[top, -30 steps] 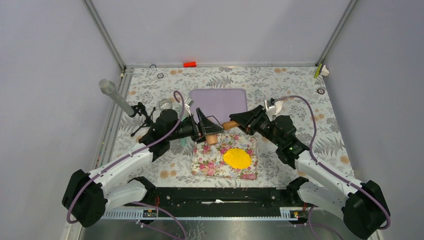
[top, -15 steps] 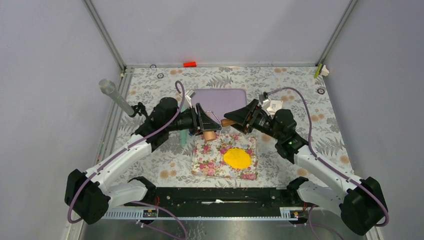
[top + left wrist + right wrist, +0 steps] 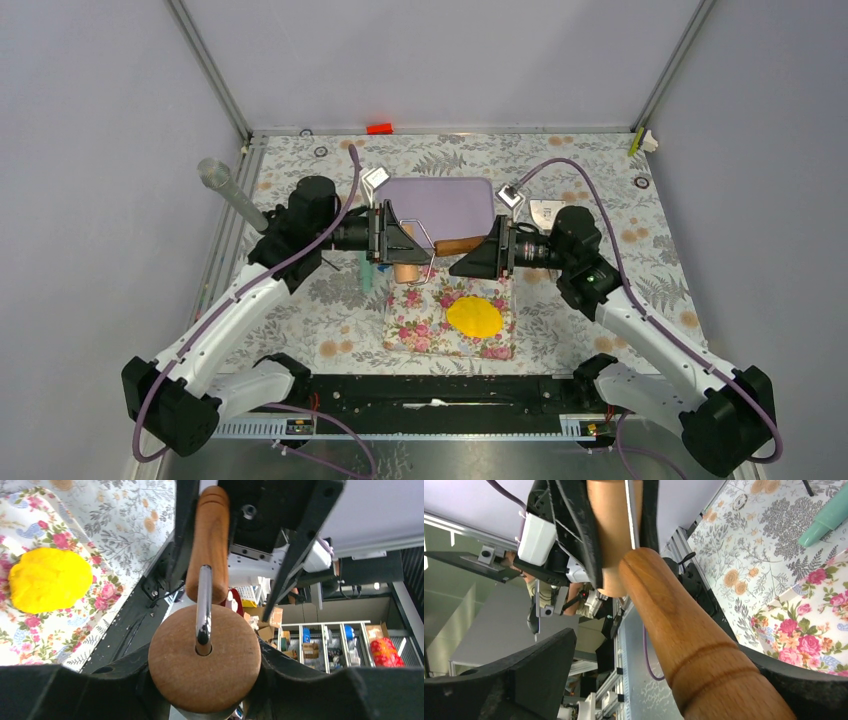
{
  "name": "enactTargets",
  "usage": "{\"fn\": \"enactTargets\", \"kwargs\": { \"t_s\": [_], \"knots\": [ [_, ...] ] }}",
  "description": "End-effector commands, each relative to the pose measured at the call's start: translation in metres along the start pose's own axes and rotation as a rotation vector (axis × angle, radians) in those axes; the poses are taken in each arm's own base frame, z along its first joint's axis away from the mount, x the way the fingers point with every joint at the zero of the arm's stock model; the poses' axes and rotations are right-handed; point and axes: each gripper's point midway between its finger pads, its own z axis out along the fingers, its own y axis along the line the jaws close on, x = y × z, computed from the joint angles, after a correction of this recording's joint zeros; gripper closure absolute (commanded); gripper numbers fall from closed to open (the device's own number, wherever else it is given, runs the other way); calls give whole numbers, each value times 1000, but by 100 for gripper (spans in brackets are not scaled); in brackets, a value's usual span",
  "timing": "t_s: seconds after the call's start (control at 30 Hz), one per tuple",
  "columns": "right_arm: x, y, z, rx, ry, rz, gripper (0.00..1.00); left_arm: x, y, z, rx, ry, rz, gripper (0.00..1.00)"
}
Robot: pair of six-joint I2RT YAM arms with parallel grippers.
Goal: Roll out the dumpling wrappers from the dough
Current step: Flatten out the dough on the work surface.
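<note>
The dough (image 3: 474,317) is a flattened yellow patch on the floral mat (image 3: 420,325); the left wrist view shows the dough (image 3: 50,579) at its left. A wooden roller hangs above the mat's far edge. My left gripper (image 3: 405,250) is shut on the roller's drum (image 3: 204,657), whose round end face sits between the jaws. The roller's handle (image 3: 684,630) reaches right between the fingers of my right gripper (image 3: 478,258), which stands open, with a wide gap beside the left finger (image 3: 524,675). No dumpling wrappers are in view.
A purple mat (image 3: 440,200) lies behind the grippers. A teal tool (image 3: 366,272) lies left of the floral mat. A clear tube on a small tripod (image 3: 225,190) stands at far left. A metal scraper (image 3: 545,210) lies at the right.
My left gripper has closed on the roller's drum. My right gripper has let go of the handle and opened wide. Both wrists have swung level and shifted toward the back.
</note>
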Motion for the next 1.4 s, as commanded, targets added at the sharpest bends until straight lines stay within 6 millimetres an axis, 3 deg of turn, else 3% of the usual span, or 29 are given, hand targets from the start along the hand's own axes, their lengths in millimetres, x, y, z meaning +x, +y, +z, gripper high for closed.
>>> {"fn": "enactTargets", "kwargs": {
  "t_s": [0.0, 0.33, 0.43, 0.5, 0.77, 0.97, 1.07, 1.13, 1.2, 1.37],
  "knots": [
    [-6, 19, -9, -50, 2, -108, 0, 7, -51, -17, 164, 45, 134, 100],
    [-15, 29, -13, -119, -43, -86, 2, 11, -57, -22, 214, 59, 142, 100],
    [-12, 40, -15, -195, -28, -86, 26, 13, -49, -21, 194, 65, 131, 100],
    [-8, 48, -17, -241, -7, -83, 35, 15, -47, -21, 196, 70, 133, 100],
    [-7, 52, -19, -244, 6, -103, 37, 13, -38, -18, 186, 79, 145, 100],
    [-7, 50, -18, -240, 1, -97, 54, 13, -37, -18, 188, 82, 146, 100],
    [-8, 48, -17, -237, -2, -90, 68, 13, -38, -18, 191, 89, 141, 100],
    [-8, 47, -17, -238, 2, -88, 62, 14, -38, -18, 196, 100, 136, 100],
    [-7, 46, -17, -237, 11, -83, 45, 13, -39, -17, 196, 101, 137, 100],
    [-8, 46, -16, -237, 14, -81, 39, 13, -41, -18, 201, 108, 149, 100]
  ]
}}
